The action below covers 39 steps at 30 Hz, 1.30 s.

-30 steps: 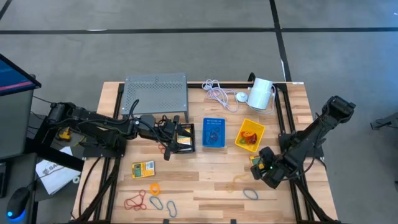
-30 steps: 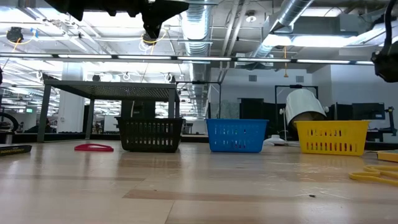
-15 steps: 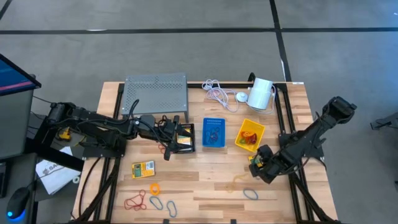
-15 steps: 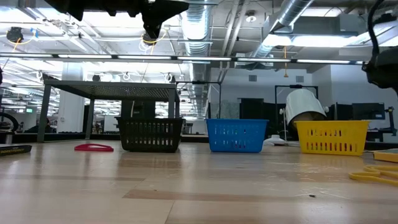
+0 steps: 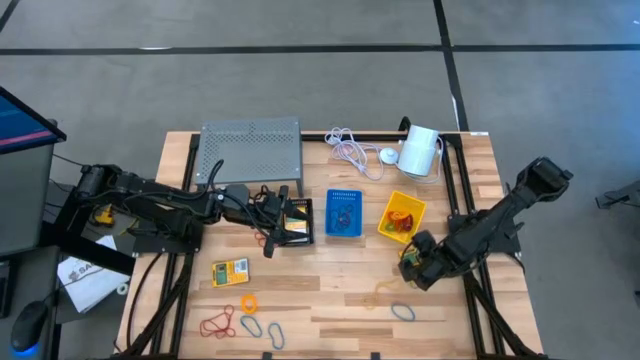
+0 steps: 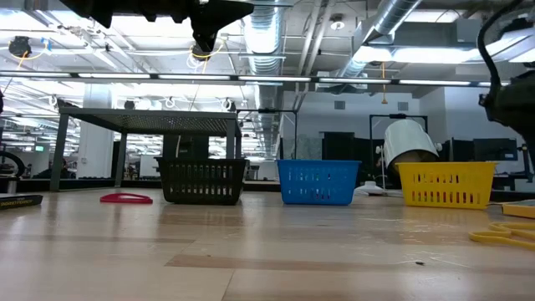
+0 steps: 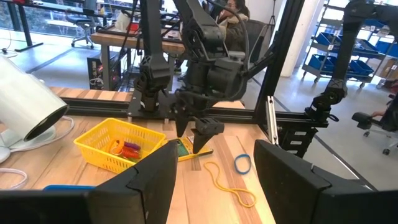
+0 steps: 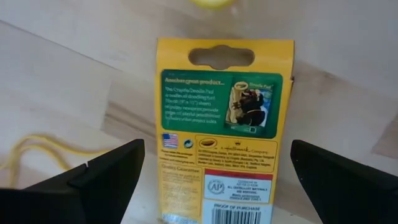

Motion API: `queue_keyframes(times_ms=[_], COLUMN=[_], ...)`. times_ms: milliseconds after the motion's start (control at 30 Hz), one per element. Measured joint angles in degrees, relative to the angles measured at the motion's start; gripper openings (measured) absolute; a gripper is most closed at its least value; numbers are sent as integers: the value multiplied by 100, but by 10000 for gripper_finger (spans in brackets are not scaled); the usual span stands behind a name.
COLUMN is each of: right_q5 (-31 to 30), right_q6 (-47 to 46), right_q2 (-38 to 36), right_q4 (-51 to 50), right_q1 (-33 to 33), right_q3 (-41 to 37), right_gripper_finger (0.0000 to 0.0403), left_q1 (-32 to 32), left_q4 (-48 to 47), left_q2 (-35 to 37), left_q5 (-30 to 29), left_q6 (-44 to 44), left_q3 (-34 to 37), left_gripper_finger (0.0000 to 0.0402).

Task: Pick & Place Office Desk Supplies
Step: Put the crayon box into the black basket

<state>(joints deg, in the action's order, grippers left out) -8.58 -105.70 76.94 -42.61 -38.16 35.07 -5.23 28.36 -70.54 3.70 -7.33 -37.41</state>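
The pale wooden slatted table (image 5: 330,290) carries everything. Largest on it is the grey perforated metal riser shelf (image 5: 250,148) at the far left edge, then the white cylinder device (image 5: 421,150) lying near the far right corner with a coiled white cable (image 5: 352,152) beside it.

Three small plastic mesh bins stand in a row across the middle: the black bin (image 5: 296,221), the blue bin (image 5: 344,213) and the yellow bin (image 5: 402,217), the last with small coloured loops inside.

The left arm's tool (image 5: 268,238) hangs over the near left corner of the black bin, its fingers partly apart; I cannot tell whether they grip anything.

The right arm's tool (image 5: 411,262) sits low toward the right edge, just near of the yellow bin, jaws spread wide and holding nothing, with a yellow card packet with green printed panel (image 8: 224,137) lying flat on the table between its fingers (image 8: 93,177).

A second yellow card packet (image 5: 229,271) lies toward the left edge.

Thin rubber loops are scattered along the near edge: a red one (image 5: 217,324), an orange one (image 5: 248,302) and two blue ones (image 5: 250,325) toward the near left corner, a yellow loop (image 5: 383,291) and a blue loop (image 5: 402,311) near the right arm's tool.
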Motion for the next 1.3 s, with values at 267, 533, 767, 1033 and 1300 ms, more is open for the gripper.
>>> queue_keyframes(times_ms=[267, 533, 767, 1033, 1300], right_q5=[382, 320, 244, 256, 220], right_q6=[384, 283, 220, 225, 352], right_q2=[920, 997, 1003, 981, 686], right_q4=[177, -42, -23, -9, 11], right_q1=[51, 71, 49, 64, 64], right_q3=[157, 319, 317, 313, 286], right_gripper_finger=[399, 387, 379, 350, 283], left_q1=[0, 0, 0, 0, 0], left_q4=[6, -2, -4, -4, -2], left_q2=[0, 0, 0, 0, 0], left_q5=[2, 4, 4, 4, 3], left_q6=[-2, -7, -4, -1, 0], left_q3=[0, -2, -2, -2, -2], left_gripper_finger=[208, 208, 208, 208, 208])
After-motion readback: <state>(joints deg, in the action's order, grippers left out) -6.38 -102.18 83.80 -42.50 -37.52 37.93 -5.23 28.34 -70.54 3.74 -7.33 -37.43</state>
